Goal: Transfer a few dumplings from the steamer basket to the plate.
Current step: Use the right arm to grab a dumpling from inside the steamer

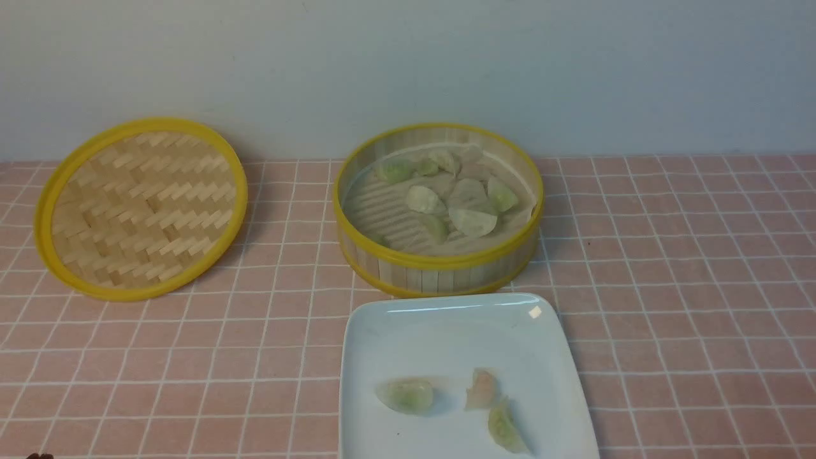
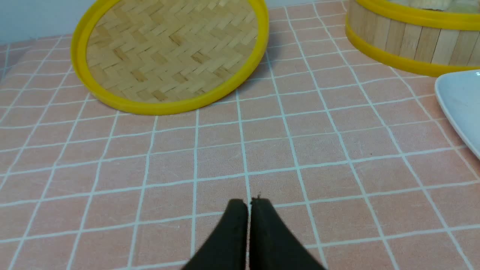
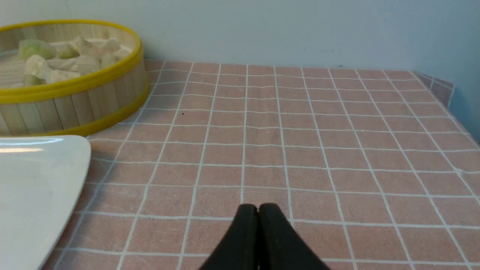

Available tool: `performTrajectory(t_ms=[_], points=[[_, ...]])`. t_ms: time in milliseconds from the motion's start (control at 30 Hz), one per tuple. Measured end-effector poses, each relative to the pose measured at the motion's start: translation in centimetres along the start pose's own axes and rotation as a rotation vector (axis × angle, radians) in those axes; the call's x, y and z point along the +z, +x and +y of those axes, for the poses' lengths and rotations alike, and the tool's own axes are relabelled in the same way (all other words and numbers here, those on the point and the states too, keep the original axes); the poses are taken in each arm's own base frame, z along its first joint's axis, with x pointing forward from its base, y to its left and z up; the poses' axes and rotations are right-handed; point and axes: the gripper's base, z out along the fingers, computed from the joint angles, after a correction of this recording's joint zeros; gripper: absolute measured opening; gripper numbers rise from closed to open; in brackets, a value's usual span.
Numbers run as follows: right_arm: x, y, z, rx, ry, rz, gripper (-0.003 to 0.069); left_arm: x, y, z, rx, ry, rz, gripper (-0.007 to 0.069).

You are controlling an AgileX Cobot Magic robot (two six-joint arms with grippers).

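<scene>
- Left gripper (image 2: 248,204) is closed on nothing, over the cloth (image 2: 318,157). The right gripper (image 3: 258,209) is also closed and empty.
- Dumplings (image 1: 472,220) lie spread loosely in the basket (image 1: 440,271). Three more sit on the plate (image 1: 446,331), just in front of it.
- Basket lies ahead and inward of both grippers, slightly right of centre, so the right arm looks nearer. The lid (image 1: 140,207) lies on the left arm's side.
</scene>
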Motion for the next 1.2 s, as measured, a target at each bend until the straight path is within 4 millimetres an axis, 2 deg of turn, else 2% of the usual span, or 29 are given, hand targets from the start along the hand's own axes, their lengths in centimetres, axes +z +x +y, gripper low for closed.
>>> performTrajectory(t_ms=[900,967,1033,1067,1167,1200], points=[[0.0,-0.1,0.0,0.017,-0.004,-0.006,-0.0014,0.0,0.0,0.0,0.0,0.0,0.0,-0.0006],[0.0,-0.1,0.1,0.084,-0.017,-0.023,-0.0014,0.0,0.0,0.0,0.0,0.0,0.0,-0.0006],[0.0,-0.6,0.3,0.262,-0.044,-0.091,-0.0014,0.0,0.0,0.0,0.0,0.0,0.0,-0.0006],[0.0,-1.2,0.3,0.404,-0.061,-0.153,-0.0014,0.0,0.0,0.0,0.0,0.0,0.0,-0.0006],[-0.2,-2.0,0.0,0.608,-0.076,-0.239,-0.0014,0.0,0.0,0.0,0.0,0.0,0.0,-0.0006],[-0.3,-2.4,-0.3,0.723,-0.078,-0.291,-0.0014,0.0,0.0,0.0,0.0,0.0,0.0,-0.0006]])
